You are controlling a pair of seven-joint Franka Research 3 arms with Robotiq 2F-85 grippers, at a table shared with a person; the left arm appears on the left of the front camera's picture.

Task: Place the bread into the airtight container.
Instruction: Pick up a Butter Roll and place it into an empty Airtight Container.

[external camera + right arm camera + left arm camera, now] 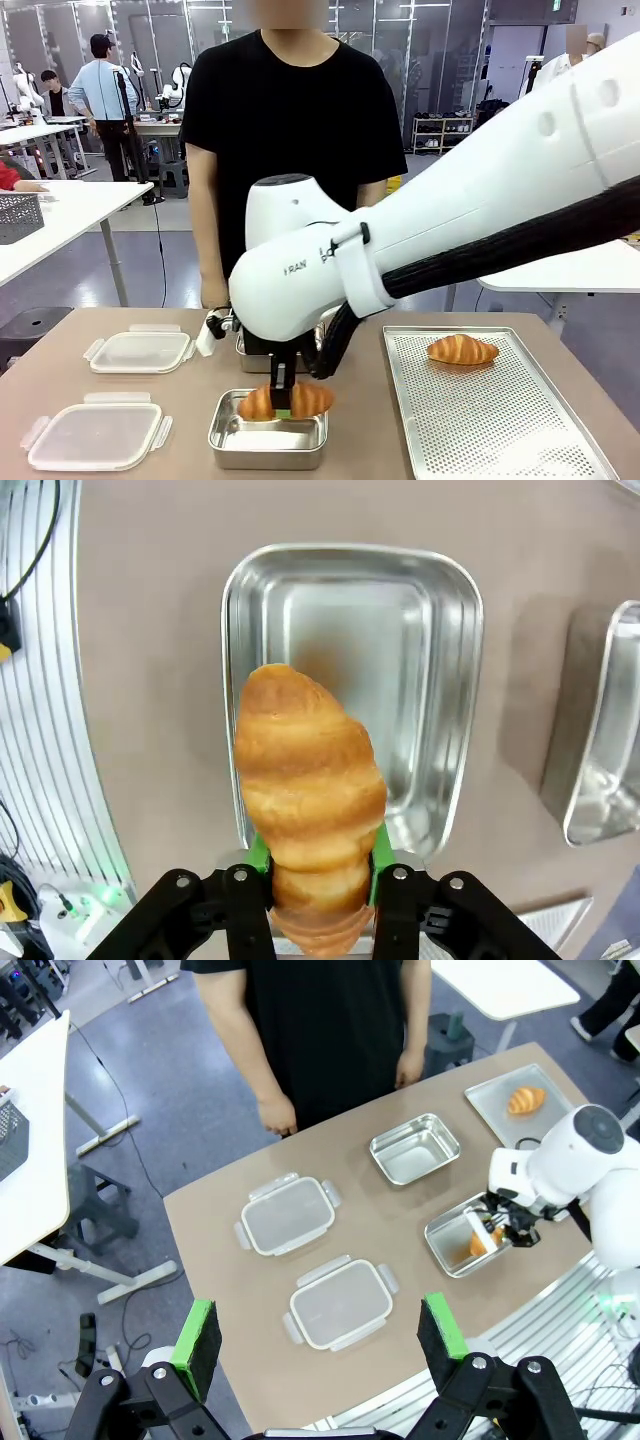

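Note:
My right gripper [284,400] is shut on a golden croissant [285,401], holding it just above the near steel container [267,440]. In the right wrist view the croissant [307,790] sits between the green pads [380,846], over the left half of that steel container [420,670]. A second croissant [461,349] lies on the perforated tray [490,420]. My left gripper [320,1345] hangs open high above the table, far from the container [452,1245], with nothing between its fingers.
A second steel container [414,1147] stands farther back near the person. Two clear plastic lids [140,352] [95,436] lie on the table's left. The person stands at the far edge with hands lowered [276,1115].

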